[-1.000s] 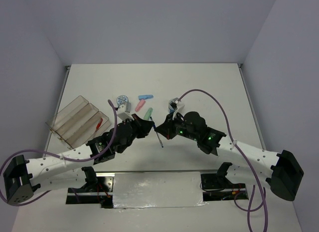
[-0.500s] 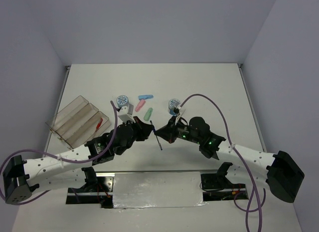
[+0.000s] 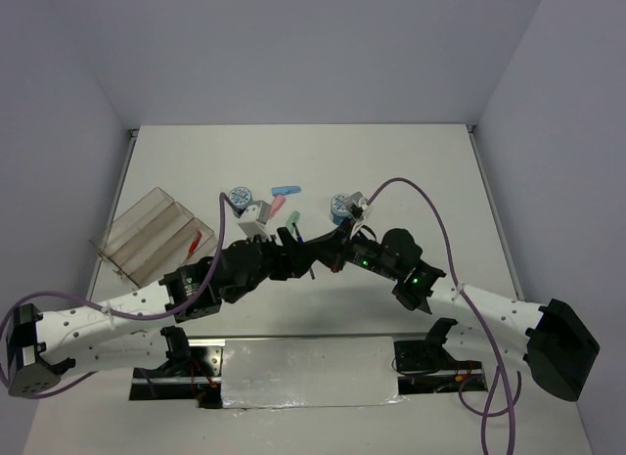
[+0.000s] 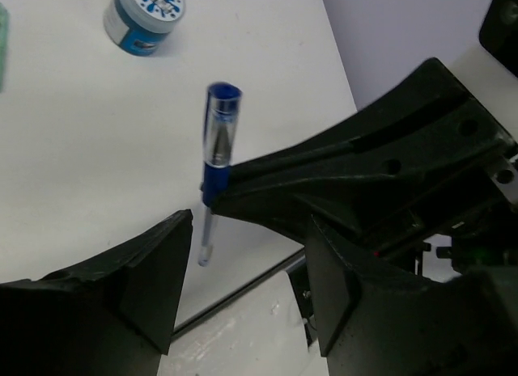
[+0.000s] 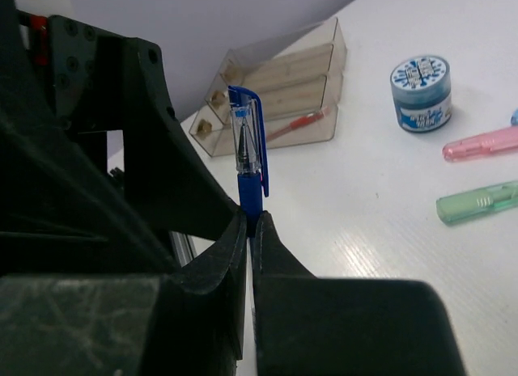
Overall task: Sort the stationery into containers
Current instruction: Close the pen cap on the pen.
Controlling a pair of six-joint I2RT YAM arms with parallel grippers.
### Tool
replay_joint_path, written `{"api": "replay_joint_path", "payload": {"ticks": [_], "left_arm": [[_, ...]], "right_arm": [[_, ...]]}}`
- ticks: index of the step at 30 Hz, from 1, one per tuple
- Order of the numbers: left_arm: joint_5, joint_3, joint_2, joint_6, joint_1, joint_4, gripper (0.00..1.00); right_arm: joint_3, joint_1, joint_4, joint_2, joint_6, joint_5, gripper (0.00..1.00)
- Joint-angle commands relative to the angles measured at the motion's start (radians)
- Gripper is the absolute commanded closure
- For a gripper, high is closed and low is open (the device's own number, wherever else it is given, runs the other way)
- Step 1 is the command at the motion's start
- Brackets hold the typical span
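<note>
Over by the left edge of the table (image 3: pixel 411 171) sits the clear tray (image 3: pixel 147 230), with a red pen (image 3: pixel 196 243) lying in the compartment nearest the table's middle. Toward the near edge, around the middle, the left gripper (image 4: pixel 249 230) stands wide, its fingers (image 4: pixel 150 271) flanking a blue pen (image 4: pixel 217 149) without touching it. That pen stands roughly upright, cap end up, pinched at its dark blue grip by the right gripper (image 5: pixel 251 222), whose jaws are closed tight on it. Its tip seems to hang clear of the table, though the view is poor there. Beyond the grippers, one blue-white pot (image 3: pixel 238 197) sits left of a blue highlighter (image 3: pixel 286 190), a pink highlighter (image 5: pixel 481 144) and a green highlighter (image 3: pixel 291 220). A second pot (image 3: pixel 341 205) sits right of them.
</note>
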Motion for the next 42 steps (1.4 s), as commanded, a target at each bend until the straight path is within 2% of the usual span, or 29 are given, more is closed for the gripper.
{"api": "replay_joint_path", "payload": {"ticks": [1, 4, 9, 18, 21, 25, 28, 35, 40, 42], "left_arm": [[0.043, 0.107, 0.014, 0.045, -0.011, -0.033, 0.3], [0.057, 0.123, 0.016, 0.052, -0.011, -0.044, 0.23], [0.025, 0.107, -0.038, 0.033, -0.011, -0.109, 0.17], [-0.163, 0.225, -0.12, -0.001, -0.011, -0.403, 0.08], [-0.214, 0.251, -0.147, 0.052, -0.009, -0.37, 0.04], [-0.217, 0.291, -0.139, 0.213, -0.006, -0.255, 0.04], [-0.22, 0.331, -0.096, 0.258, 0.005, -0.242, 0.08], [-0.128, 0.342, -0.012, 0.281, 0.095, -0.211, 0.12], [-0.059, 0.314, 0.017, 0.266, 0.138, -0.184, 0.16], [-0.047, 0.302, 0.027, 0.264, 0.147, -0.164, 0.2]], "right_arm": [[0.016, -0.003, 0.124, -0.016, -0.021, 0.024, 1.0], [0.026, -0.003, 0.108, -0.016, -0.037, 0.034, 1.0], [0.049, -0.007, 0.076, -0.014, -0.073, 0.05, 1.0], [0.059, -0.003, 0.047, -0.014, -0.099, 0.051, 1.0], [0.054, -0.003, 0.053, -0.002, -0.087, 0.015, 1.0], [0.057, -0.003, 0.049, 0.01, -0.051, -0.007, 1.0], [0.056, -0.002, 0.045, -0.001, -0.019, -0.025, 1.0], [0.091, 0.006, -0.03, -0.03, 0.028, -0.039, 1.0], [0.105, 0.013, -0.06, -0.031, 0.044, 0.01, 1.0], [0.109, 0.016, -0.059, -0.027, 0.05, 0.008, 1.0]]}}
